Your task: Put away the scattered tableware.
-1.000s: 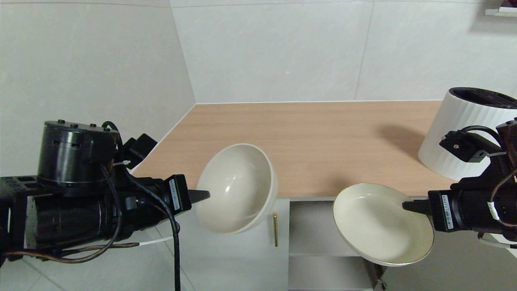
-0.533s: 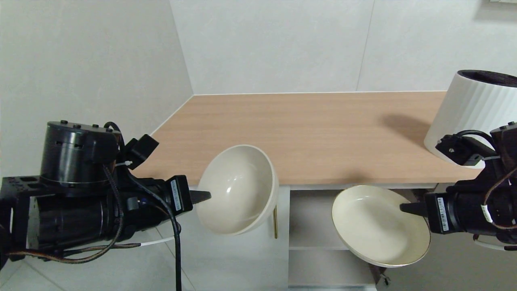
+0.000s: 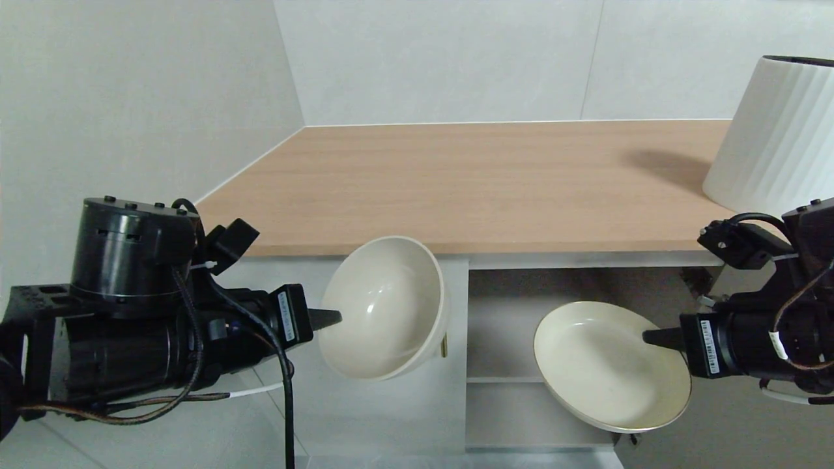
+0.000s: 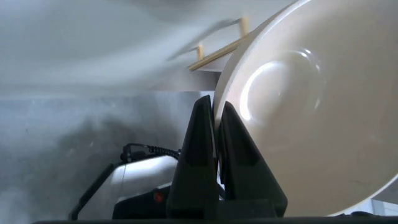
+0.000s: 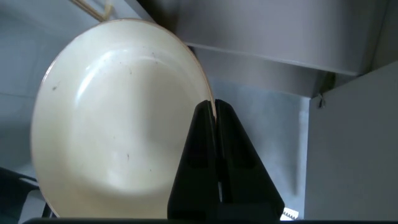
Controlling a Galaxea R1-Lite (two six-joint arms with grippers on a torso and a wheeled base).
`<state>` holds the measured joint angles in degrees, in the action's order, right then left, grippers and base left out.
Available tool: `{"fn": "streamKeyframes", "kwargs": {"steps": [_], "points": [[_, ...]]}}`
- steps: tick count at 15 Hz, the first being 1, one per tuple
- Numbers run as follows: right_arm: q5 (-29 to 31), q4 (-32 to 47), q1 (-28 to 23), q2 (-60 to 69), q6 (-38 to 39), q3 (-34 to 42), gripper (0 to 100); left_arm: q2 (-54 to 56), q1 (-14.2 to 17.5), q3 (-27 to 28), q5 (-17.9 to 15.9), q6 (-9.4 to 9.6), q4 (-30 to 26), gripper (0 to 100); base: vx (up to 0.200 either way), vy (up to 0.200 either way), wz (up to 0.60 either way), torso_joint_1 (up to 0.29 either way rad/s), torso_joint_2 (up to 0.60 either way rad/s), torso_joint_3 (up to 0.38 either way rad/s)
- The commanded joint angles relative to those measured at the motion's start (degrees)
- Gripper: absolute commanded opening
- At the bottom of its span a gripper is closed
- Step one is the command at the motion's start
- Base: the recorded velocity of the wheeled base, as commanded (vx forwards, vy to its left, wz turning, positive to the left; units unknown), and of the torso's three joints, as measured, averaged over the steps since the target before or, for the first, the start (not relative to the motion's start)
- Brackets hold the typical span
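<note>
Clamping the bowl by its rim, the left gripper hangs in front of the cabinet, by its closed door; the right gripper, pinched tight on the rim of the plate, holds it before the cabinet's open side. Both pieces are in hand, so pickup looks done; setting them inside the cabinet remains.

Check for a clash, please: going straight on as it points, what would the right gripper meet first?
The right gripper, holding its plate, would probably meet the lower part of the open cabinet or the floor before it; depth unclear.
</note>
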<state>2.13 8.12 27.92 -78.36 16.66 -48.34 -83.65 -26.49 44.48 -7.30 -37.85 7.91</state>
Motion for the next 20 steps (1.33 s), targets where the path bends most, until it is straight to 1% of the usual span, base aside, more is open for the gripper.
{"fn": "streamKeyframes", "kwargs": {"steps": [1,7,11,14,20], "points": [[-0.02,0.05,0.03,-0.65,0.03,0.00,0,-0.11,0.04,0.08,0.01,-0.03,0.00,0,0.000,0.000,0.00,-0.168,0.46,0.295],[-0.02,0.05,0.03,-1.18,0.03,0.00,0,-0.20,-0.05,-0.01,0.01,-0.03,0.00,0,0.000,0.000,0.00,-0.123,0.42,0.295],[-0.02,0.05,0.03,-2.06,-0.05,0.00,0,-0.46,-0.14,-0.01,0.01,-0.03,0.00,0,0.000,0.000,0.00,-0.015,0.06,0.039],[-0.02,-0.12,0.03,-5.66,0.03,-0.18,0,-0.64,-0.14,-0.10,0.01,-0.03,0.00,0,0.000,0.000,0.00,0.000,0.00,0.000],[0.24,-9.61,-0.58,-20.69,0.74,0.87,0,-0.90,-0.32,-0.27,0.01,0.06,0.00,0,0.000,0.000,0.00,0.000,0.00,0.000]]}}
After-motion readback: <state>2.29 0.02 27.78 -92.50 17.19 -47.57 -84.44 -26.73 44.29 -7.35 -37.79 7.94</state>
